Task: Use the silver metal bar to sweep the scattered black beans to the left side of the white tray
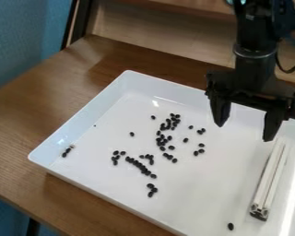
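Brown wood-grain counter beside a blue wall, with a pale wooden panel behind. On the counter, a broad, shallow, glossy white tray with raised sides and a rounded far corner. Scattered over the tray's floor, the small black oval beans: mostly below and to the image-left of the black two-finger hand, well apart from it. Hanging over the far part of the tray, the hand, pointing downward, with fingers spread wide apart and hold of nothing.

Nearer to the hand, just below the image-right fingertip, the upper end of a long, narrow white bar, lying at a slant along the tray floor, to the image-right of the beans. Behind the hand, the tray's raised far side.

Dark and rounded, the beans: some bunched in loose clusters, some touching in a short diagonal row, others single. A few against the image-left wall, and a lone one near the bottom edge of the view, to the image-left of the bar's dark, metallic-looking near end. Lengthwise on the bar, parallel ridges.
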You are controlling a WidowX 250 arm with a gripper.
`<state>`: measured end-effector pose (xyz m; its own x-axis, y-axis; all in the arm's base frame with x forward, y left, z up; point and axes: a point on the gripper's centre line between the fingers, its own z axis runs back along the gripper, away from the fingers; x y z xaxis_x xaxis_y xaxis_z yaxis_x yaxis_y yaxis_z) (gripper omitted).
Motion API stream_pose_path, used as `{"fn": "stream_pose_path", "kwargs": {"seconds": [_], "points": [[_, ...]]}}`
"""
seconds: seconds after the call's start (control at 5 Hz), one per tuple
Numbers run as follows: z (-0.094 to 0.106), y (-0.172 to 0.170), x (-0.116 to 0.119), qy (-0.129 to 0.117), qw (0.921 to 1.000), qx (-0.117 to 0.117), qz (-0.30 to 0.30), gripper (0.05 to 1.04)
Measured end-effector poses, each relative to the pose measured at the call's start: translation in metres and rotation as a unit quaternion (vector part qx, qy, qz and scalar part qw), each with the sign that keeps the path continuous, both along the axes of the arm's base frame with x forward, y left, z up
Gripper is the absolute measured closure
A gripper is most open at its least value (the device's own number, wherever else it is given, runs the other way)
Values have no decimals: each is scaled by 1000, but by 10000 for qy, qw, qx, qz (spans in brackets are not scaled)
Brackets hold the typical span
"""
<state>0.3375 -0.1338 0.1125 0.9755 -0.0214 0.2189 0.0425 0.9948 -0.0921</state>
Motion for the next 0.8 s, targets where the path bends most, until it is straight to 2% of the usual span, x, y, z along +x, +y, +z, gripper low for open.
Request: {"fn": "stream_pose_path", "kwargs": {"seconds": [0.2,0.4,0.8], "points": [[-15,-1,-1,183,9998,61,57,84],[-32,-46,-1,162,9998,-44,88,84],[-36,-69,5,59,9997,-144,204,84]]}}
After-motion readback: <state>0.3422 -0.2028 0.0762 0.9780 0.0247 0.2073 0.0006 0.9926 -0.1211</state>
